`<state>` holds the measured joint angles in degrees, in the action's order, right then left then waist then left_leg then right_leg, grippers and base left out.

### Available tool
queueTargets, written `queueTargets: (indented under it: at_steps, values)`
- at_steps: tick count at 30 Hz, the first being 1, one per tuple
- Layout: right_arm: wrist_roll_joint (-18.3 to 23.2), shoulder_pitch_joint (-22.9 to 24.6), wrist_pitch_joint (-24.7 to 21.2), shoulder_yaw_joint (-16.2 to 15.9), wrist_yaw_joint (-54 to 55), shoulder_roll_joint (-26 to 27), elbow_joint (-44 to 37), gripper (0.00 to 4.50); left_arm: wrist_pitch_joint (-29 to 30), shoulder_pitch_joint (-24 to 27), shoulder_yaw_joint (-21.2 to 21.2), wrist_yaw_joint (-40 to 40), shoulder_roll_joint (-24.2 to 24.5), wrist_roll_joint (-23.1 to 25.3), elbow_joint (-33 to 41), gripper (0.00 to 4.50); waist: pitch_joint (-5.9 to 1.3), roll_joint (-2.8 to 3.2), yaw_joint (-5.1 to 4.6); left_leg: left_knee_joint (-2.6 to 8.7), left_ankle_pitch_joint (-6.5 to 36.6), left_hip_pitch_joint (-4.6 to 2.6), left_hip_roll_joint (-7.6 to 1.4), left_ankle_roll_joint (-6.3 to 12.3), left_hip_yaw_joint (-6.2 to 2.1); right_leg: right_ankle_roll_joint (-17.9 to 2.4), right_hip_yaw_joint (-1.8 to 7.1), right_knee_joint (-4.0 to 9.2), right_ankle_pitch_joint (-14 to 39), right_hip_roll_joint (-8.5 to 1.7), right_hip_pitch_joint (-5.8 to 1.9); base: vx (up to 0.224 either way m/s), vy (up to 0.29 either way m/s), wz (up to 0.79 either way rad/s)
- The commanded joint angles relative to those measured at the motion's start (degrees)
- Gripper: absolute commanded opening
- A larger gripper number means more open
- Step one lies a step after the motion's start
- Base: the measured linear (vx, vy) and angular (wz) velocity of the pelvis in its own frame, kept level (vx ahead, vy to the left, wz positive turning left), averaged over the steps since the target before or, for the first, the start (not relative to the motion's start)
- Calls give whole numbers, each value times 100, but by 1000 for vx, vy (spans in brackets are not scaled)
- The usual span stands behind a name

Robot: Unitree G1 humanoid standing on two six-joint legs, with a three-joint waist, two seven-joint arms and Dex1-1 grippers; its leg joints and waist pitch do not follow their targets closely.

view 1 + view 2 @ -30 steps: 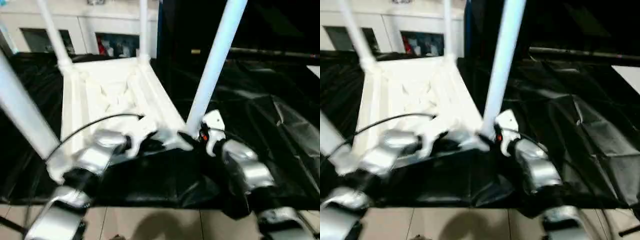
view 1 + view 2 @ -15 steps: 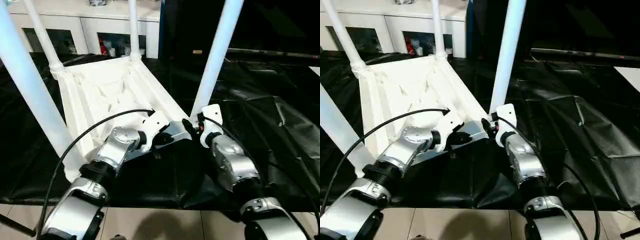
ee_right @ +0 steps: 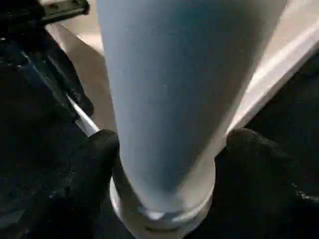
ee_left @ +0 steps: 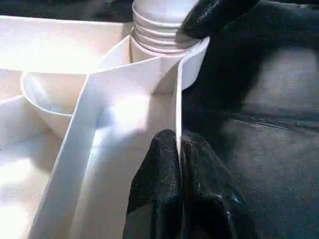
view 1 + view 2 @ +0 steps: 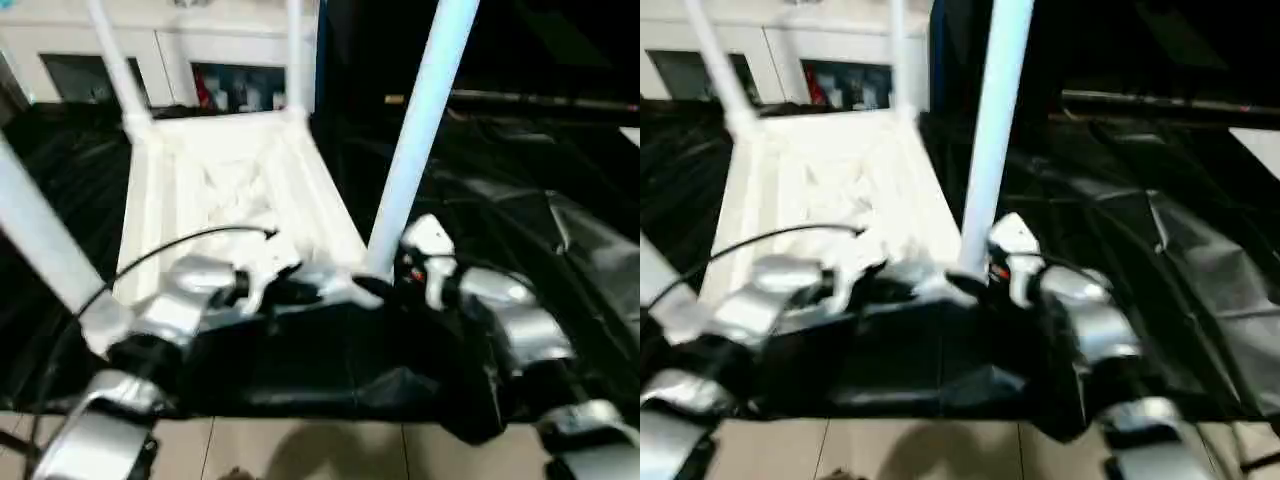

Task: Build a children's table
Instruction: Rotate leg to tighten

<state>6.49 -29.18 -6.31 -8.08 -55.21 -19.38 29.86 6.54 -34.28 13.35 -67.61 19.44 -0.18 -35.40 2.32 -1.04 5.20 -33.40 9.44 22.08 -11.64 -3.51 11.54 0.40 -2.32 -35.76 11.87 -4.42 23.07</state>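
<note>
The children's table (image 5: 220, 180) lies upside down on the black drape, its ribbed underside up and its white legs standing in the corner sockets. My left gripper (image 4: 178, 149) is shut on the thin rim wall beside the near right socket. The near right leg (image 5: 415, 130) rises from that socket, its threaded end (image 4: 159, 25) showing in the left wrist view. My right gripper (image 3: 167, 149) straddles the base of this leg, one black finger (image 3: 94, 164) on each side, standing open with a slight gap to the tube.
The black-draped work table (image 5: 520, 170) stretches to the right in folds. Its front edge drops to a tiled floor (image 5: 300, 450). White cabinets (image 5: 180, 50) stand behind. A black cable (image 5: 170, 250) arcs over my left forearm. The near left leg (image 5: 40, 235) stands close to my left arm.
The table has turned a little, its far end to the right and its near end to the left. My right forearm has swung outward to the right around the leg's base. The left gripper keeps its hold on the rim.
</note>
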Motion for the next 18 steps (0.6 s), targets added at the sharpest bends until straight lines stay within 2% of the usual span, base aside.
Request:
queueTargets:
  at_steps: [1, 2, 7, 8, 13, 18]
  values:
    - [-5, 9, -78, -124, -268, -186, -125, 380, 0, 107, -80, -320, -151, -464, 160, 0, -312, -80, 1, 350, 1081, -121, -178, 326, -67, -1321, 203, 418, 562, -336, -235, 0, 0, 0]
    - [-16, 13, -94, -152, -316, -212, -137, 380, 9, 108, -85, -338, -147, -468, 171, 0, -313, -87, 10, 346, 1068, -118, -181, 327, -68, -1316, 207, 422, 608, -345, -250, 0, 0, 0]
    - [69, 3, -200, -131, -418, -199, -153, 335, 4, 128, -116, -386, -119, -463, 197, 0, -302, -88, 5, 357, 1161, -125, -183, 266, -75, -1247, 210, 450, 899, -353, -233, 0, 0, 0]
    - [73, 8, -212, -144, -452, -204, -158, 327, 19, 135, -115, -393, -110, -470, 215, 0, -306, -103, 6, 355, 1149, -120, -182, 268, -74, -1241, 210, 445, 888, -350, -239, 0, 0, 0]
    - [126, 20, -255, -142, -490, -193, -149, 283, 48, 129, -145, -386, -89, -456, 216, 0, -314, -99, 9, 345, 1026, -118, -178, 304, -71, -1289, 207, 421, 679, -342, -244, 0, 0, 0]
    - [120, 33, -265, -150, -509, -190, -107, 271, 54, 134, -159, -385, -74, -438, 203, 0, -314, -110, 12, 341, 1025, -117, -177, 305, -70, -1275, 206, 424, 725, -345, -245, 0, 0, 0]
